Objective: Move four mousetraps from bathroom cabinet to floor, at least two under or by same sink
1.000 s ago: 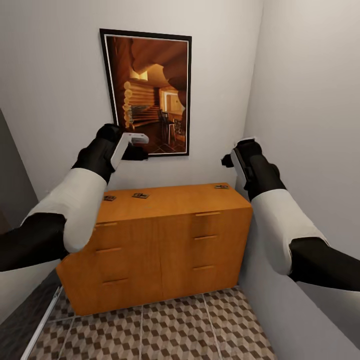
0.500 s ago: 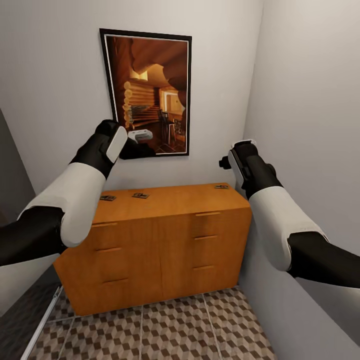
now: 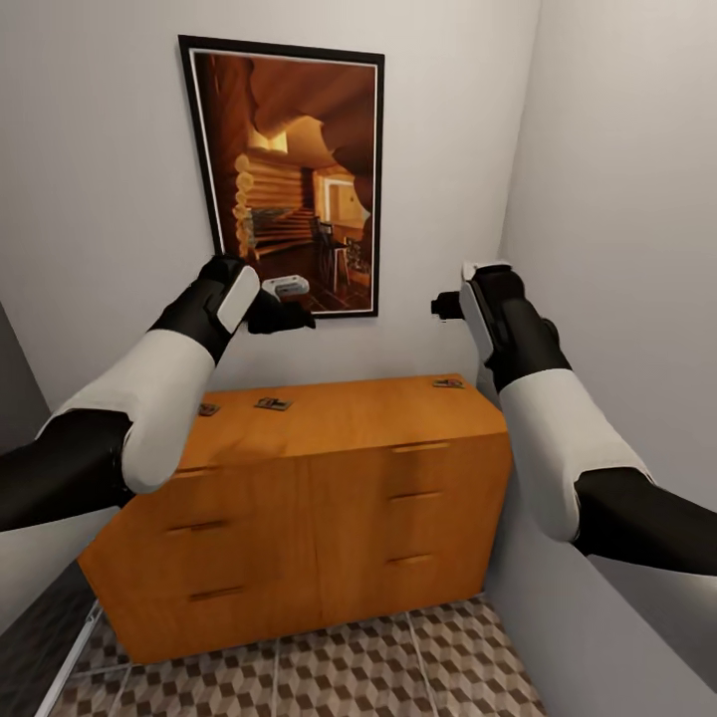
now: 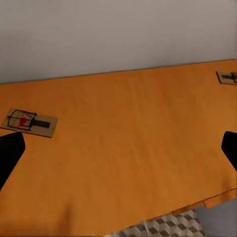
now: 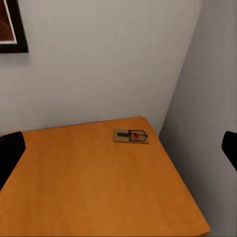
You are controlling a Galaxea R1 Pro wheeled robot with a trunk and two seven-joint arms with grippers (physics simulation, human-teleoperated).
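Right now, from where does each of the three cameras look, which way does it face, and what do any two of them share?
Head view: from the robot's head, facing forward and down at the cabinet and a framed picture; both forearms show, with the left hand and right hand.
Left wrist view: near the left hand, looking down on the cabinet top and a mousetrap; dark fingertips show at the edges.
Right wrist view: near the right hand, facing the cabinet's far right corner; fingertips show too.
Shared: the corner mousetrap appears in all three.

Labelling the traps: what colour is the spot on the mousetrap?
Red, on the mousetrap; the right wrist view shows it best.
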